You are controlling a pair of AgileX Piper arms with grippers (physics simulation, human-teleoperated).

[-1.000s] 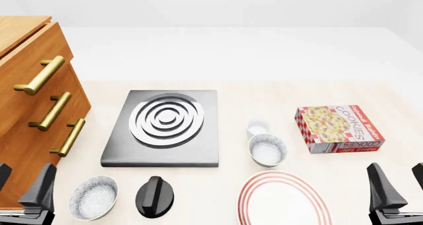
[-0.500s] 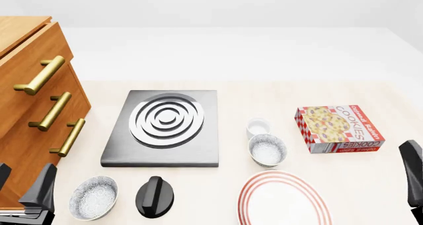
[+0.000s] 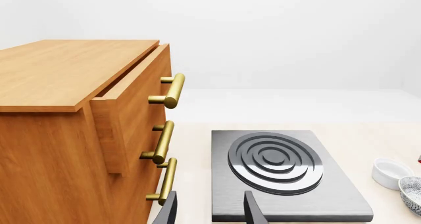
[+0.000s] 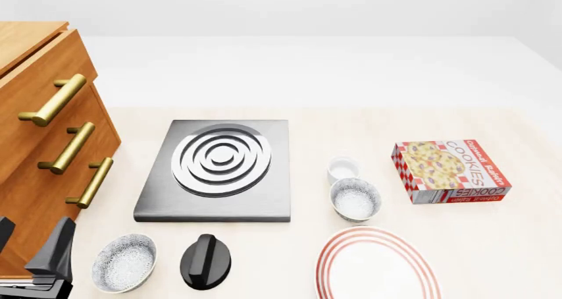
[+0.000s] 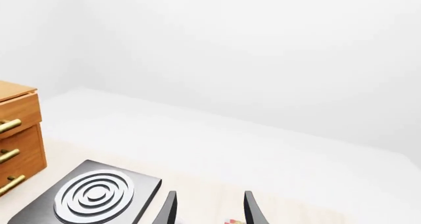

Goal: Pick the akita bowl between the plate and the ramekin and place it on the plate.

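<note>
Between ramekin (image 4: 343, 169) and plate (image 4: 376, 264) sits the akita bowl (image 4: 355, 199); both hands seemingly open, empty.

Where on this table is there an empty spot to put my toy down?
Bare wood lies beyond the red cookie box and grey ringed stove slab, and near-right of the red-ringed white plate. It is crowded where the tiny white ramekin, speckled bowl and plate line up, and near-left by the second speckled bowl and black knob.
</note>
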